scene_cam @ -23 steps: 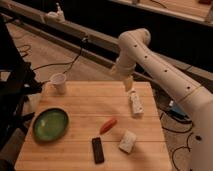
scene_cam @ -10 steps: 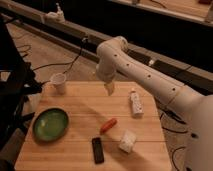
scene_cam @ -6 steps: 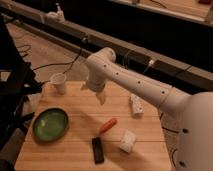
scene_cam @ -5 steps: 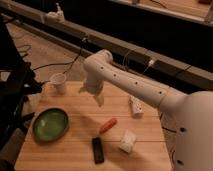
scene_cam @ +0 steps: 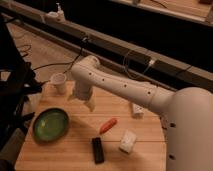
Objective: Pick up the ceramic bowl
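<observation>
The ceramic bowl (scene_cam: 50, 124) is wide, shallow and glossy green with a darker rim. It sits on the left part of the wooden table (scene_cam: 75, 150). My gripper (scene_cam: 86, 101) hangs at the end of the white arm above the table, to the right of the bowl and slightly farther back. It is apart from the bowl. A small white cup (scene_cam: 59, 82) stands at the table's back left corner, just left of the gripper.
An orange carrot-like item (scene_cam: 108, 125) lies mid-table. A black remote (scene_cam: 98, 149) and a white block (scene_cam: 128, 141) lie near the front. A white bottle (scene_cam: 136, 110) lies behind the arm at the right. Cables cross the floor behind the table.
The arm has swung left across the table, from above the right side toward the bowl, and the gripper has come lower. The objects on the table have not moved.
</observation>
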Controlling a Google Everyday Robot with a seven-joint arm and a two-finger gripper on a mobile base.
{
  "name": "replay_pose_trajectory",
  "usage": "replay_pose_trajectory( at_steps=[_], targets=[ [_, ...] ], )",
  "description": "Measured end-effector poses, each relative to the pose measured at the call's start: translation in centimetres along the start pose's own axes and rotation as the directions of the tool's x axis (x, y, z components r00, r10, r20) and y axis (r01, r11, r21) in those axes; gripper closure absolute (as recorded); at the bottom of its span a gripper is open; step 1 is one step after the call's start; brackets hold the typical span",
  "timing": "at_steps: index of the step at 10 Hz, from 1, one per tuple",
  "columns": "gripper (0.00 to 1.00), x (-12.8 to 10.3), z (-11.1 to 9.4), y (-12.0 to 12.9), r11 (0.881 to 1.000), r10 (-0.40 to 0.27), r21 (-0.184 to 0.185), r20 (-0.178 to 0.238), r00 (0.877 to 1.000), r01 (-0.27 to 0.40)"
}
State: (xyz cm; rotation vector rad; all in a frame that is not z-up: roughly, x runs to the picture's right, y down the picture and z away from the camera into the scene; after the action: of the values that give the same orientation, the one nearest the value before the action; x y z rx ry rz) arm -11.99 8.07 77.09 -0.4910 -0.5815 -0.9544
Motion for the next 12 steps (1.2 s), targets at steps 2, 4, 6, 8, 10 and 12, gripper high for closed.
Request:
replay_pose_trajectory(
  at_steps=[2, 4, 6, 8, 10, 12],
  targets=[
    [0.2, -0.2, 0.0, -0.2, 1.0, -0.003, 0.003, 0.007, 1.0, 0.003],
    [0.2, 0.4, 0.2, 0.2, 1.0, 0.012, 0.021, 0.008, 1.0, -0.013],
    [0.2, 0.1, 1.6, -0.5, 0.998, -0.015, 0.061, 0.036, 0.999, 0.013],
    [0.2, -1.0, 3.3, -1.9, 0.993, -0.057, 0.11, 0.067, 0.996, 0.05],
    [0.2, -2.3, 5.4, -2.6, 0.986, -0.108, 0.135, 0.101, 0.989, 0.094],
    [0.2, -4.3, 7.8, -3.0, 0.981, -0.16, 0.132, 0.153, 0.975, 0.14]
  ],
)
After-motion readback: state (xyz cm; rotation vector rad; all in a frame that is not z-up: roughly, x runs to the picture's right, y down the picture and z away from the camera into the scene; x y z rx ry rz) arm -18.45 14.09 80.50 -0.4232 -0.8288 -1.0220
